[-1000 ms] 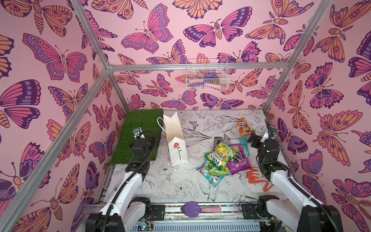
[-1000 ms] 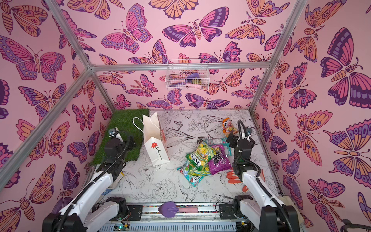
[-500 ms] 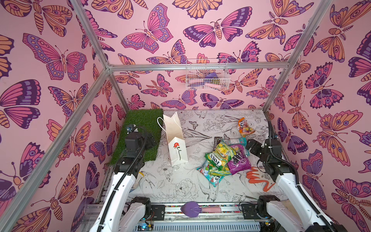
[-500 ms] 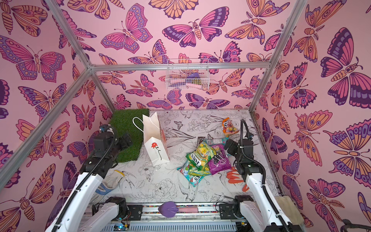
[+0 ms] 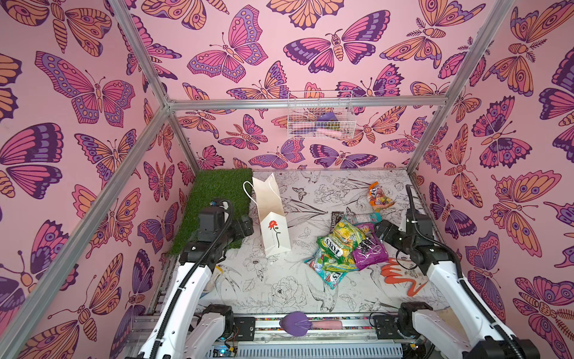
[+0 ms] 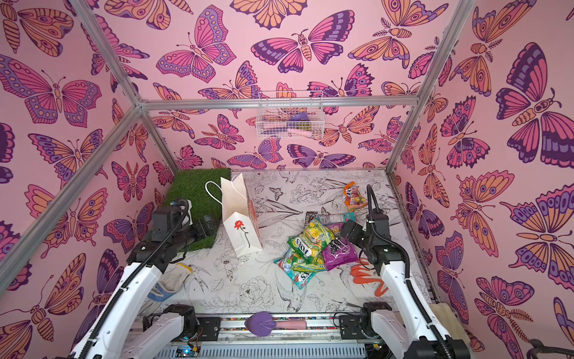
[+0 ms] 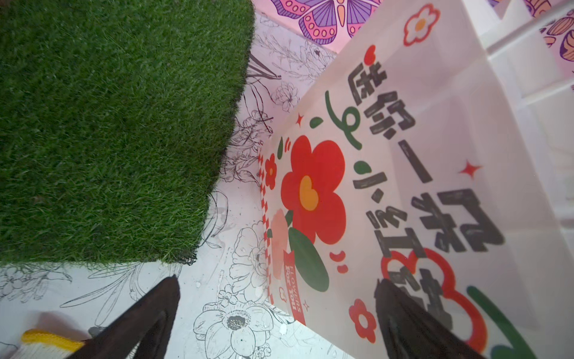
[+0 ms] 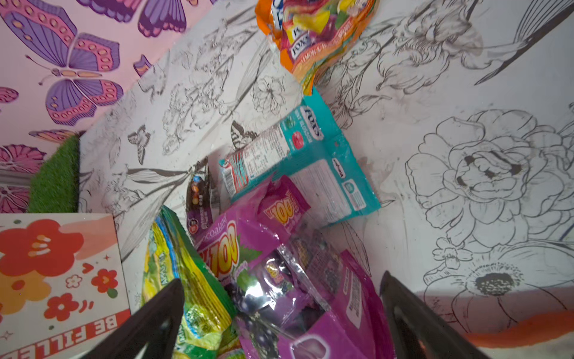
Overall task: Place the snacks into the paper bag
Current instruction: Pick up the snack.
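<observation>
The white paper bag (image 5: 273,217) (image 6: 240,223) stands upright beside the grass mat, its mouth open. My left gripper (image 5: 248,225) (image 7: 278,281) is open and empty, high beside the bag's printed side (image 7: 403,186). The snacks lie in a pile at the right: a green-yellow FOX'S packet (image 5: 340,241) (image 8: 186,279), a purple grape bag (image 5: 371,251) (image 8: 295,279), a teal packet (image 8: 310,161) and a brown bar wrapper (image 8: 198,199). An orange packet (image 5: 379,199) (image 8: 313,37) lies apart, farther back. My right gripper (image 5: 380,228) (image 8: 282,278) hangs open just above the purple bag.
A green grass mat (image 5: 214,202) covers the back left corner. A flat orange glove (image 5: 400,276) lies under my right arm and a white work glove (image 6: 174,279) under my left arm. A wire basket (image 5: 320,118) hangs on the back wall.
My left gripper has turned and moved right, close to the bag's side. My right gripper has moved left and down over the purple bag. Both stay open.
</observation>
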Robot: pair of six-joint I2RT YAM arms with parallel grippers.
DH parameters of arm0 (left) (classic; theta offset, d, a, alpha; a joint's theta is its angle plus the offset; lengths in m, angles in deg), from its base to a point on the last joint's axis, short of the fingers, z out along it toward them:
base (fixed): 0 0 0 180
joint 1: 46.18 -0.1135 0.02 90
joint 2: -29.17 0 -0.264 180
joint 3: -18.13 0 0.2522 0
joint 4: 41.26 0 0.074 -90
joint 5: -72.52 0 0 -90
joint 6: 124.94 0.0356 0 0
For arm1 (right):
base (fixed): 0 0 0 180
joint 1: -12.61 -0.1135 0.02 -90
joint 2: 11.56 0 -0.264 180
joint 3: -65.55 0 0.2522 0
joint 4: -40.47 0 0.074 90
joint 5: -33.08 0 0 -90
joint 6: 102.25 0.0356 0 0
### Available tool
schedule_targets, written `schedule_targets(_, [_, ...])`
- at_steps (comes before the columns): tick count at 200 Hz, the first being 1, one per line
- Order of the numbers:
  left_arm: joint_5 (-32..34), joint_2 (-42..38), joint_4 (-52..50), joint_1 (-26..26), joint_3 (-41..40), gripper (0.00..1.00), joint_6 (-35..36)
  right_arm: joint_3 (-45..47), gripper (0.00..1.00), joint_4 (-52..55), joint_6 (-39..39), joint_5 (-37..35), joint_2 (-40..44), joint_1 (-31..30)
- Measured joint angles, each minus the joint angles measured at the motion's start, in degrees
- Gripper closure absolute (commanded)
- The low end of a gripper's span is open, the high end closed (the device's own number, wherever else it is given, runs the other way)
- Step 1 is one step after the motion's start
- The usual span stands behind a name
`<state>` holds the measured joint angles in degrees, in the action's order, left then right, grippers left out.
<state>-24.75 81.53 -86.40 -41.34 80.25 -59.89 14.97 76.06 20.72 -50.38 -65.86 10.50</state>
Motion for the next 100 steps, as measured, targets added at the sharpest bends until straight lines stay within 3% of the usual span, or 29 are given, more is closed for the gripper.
schedule_targets(59, [-1.97, -11.21, -0.66, 0.0, -4.22, 0.0, -0.63, -5.05, 0.01, 7.17, -1.77, 4.09, -3.89, 0.0])
schedule_targets(100, [-2.38, -12.7, -1.55, 0.0, -4.24, 0.0, -0.68, -7.72, 0.01, 11.52, -2.78, 4.22, -3.3, 0.0])
